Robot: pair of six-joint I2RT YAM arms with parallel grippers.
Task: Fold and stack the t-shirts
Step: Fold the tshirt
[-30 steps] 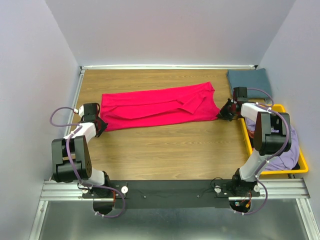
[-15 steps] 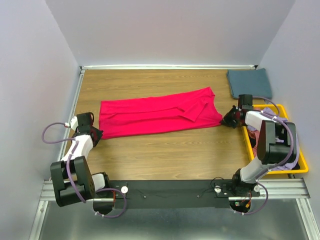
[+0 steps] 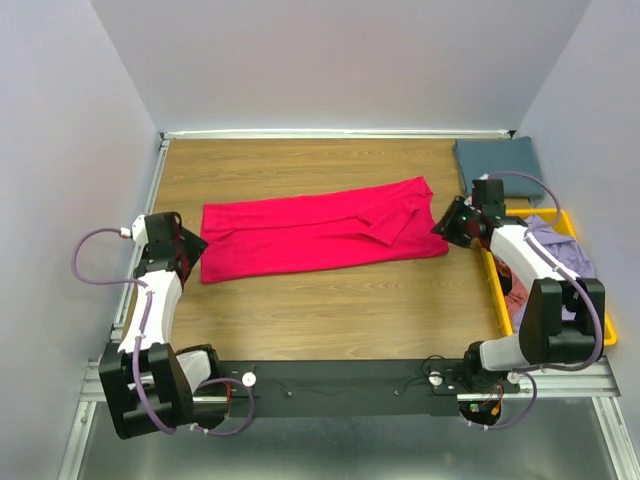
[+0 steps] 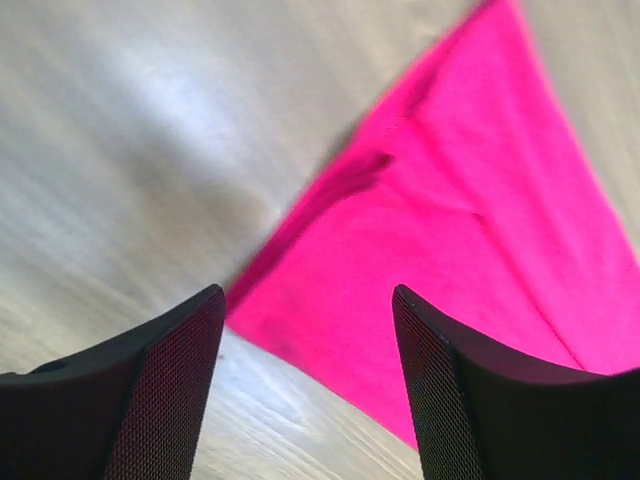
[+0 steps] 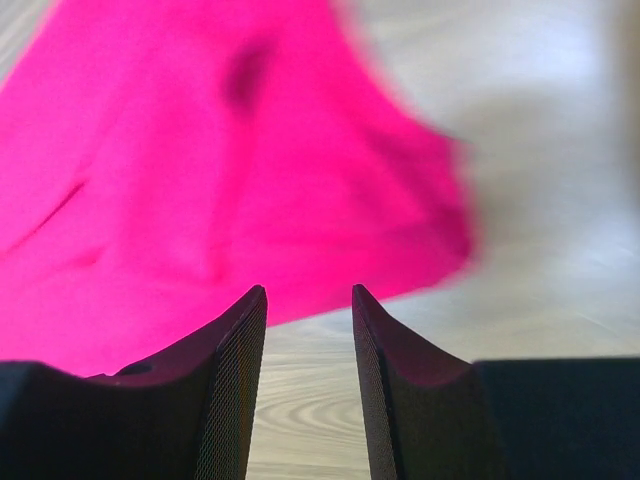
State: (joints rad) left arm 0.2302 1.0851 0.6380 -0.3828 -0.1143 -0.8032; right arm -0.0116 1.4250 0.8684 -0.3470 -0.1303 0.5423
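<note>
**Q:** Where does everything sit on the table (image 3: 330, 300)?

**Me:** The crimson-pink t-shirt (image 3: 310, 232) lies flat across the middle as a long band, its right end a little farther back than its left. The yellow bin (image 3: 492, 282) stands along the right edge with a lavender shirt (image 3: 570, 262) bunched inside. The slate blue-grey t-shirt (image 3: 497, 160) lies folded in the far right corner.

**Q:** And the shirt relative to your grippers?

**Me:** It lies between them. My left gripper (image 3: 196, 247) is at its left end, just beside the near-left corner. My right gripper (image 3: 443, 224) is at its right end, just off the near-right corner. Both point inward at the cloth.

**Q:** Are you holding it?

**Me:** No. Both sets of jaws stand apart and grip nothing. The left pair is spread wide and the right pair stands closer together.

**Q:** What do your wrist cameras add to the overhead view?

**Me:** The overhead view gives the whole layout, but my jaws are too small in it to judge. In the left wrist view, my fingers (image 4: 170, 390) are clear of the fabric. The shirt's corner lies on the wood just beyond them, running away to the right. In the right wrist view, bare wood shows in the gap between my fingers (image 5: 225, 400). The cloth lies past the tips, spreading up and to the left. Both wrist views are blurred, and neither shows the bin or the other shirts.
</note>
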